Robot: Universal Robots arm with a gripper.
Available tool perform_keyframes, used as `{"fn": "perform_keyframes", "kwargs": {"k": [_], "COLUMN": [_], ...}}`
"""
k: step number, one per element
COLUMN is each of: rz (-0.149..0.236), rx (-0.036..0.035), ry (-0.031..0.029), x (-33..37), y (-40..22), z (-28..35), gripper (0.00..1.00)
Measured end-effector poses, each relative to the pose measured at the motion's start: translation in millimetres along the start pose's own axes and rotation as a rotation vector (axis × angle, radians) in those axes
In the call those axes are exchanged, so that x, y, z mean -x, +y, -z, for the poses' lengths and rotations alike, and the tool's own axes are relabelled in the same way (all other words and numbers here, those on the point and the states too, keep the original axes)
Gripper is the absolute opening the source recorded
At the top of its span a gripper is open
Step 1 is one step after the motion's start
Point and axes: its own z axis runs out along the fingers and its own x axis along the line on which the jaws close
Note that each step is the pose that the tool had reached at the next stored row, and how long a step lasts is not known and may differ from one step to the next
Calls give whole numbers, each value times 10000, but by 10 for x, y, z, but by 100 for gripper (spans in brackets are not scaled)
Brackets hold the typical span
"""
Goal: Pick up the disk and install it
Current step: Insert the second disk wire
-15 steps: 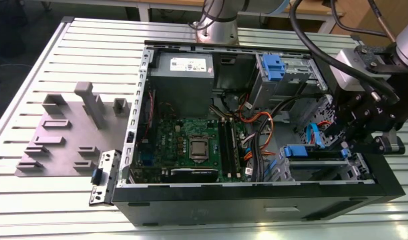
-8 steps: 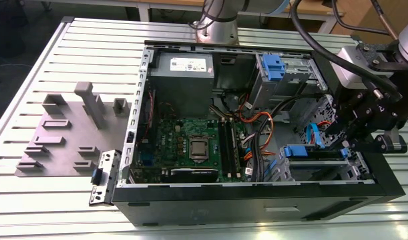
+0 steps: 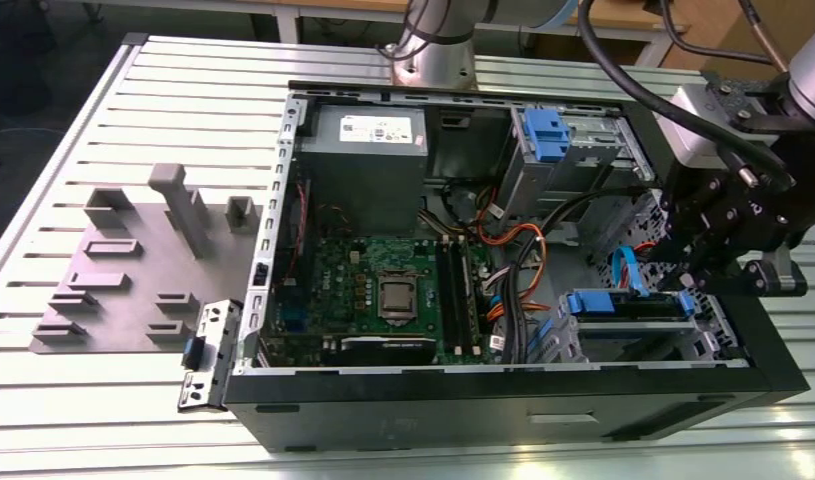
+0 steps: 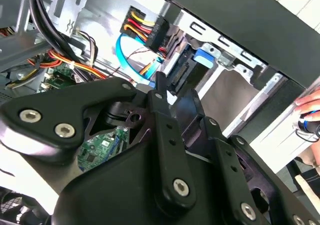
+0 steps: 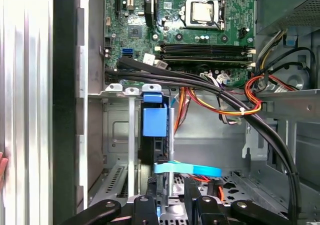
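The disk (image 3: 630,305) lies in the drive bay at the near corner of the open computer case (image 3: 514,400), on the exterior view's right, with blue rails along its edges. My gripper (image 3: 694,285) hangs right at the disk's outer end, inside the case. In the first wrist view the disk (image 5: 153,135) stands edge-on with its blue bracket towards me, and the gripper (image 5: 170,200) sits just short of it. In the second wrist view the gripper (image 4: 162,92) reaches towards the disk's connector end (image 4: 180,75) and blue tab (image 4: 202,55).
A blue flat cable (image 5: 187,170) and bundled wires (image 3: 514,260) run close to the bay. The motherboard (image 3: 380,290), grey power-supply box (image 3: 364,135) and a blue-tabbed cage (image 3: 547,135) fill the case. A grey fixture (image 3: 154,260) stands on the slatted table. A person's hand (image 4: 310,105) rests outside the case wall.
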Motion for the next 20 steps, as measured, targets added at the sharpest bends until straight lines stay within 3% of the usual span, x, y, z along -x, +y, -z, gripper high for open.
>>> {"fn": "perform_keyframes", "kwargs": {"k": [6, 15, 20], "rz": [-1, -1, 0], "rx": [0, 1, 1], "ry": [0, -1, 0], "x": [143, 227, 246], "y": [2, -55, -138], "z": [-15, -44, -60], "gripper": [35, 35, 35]}}
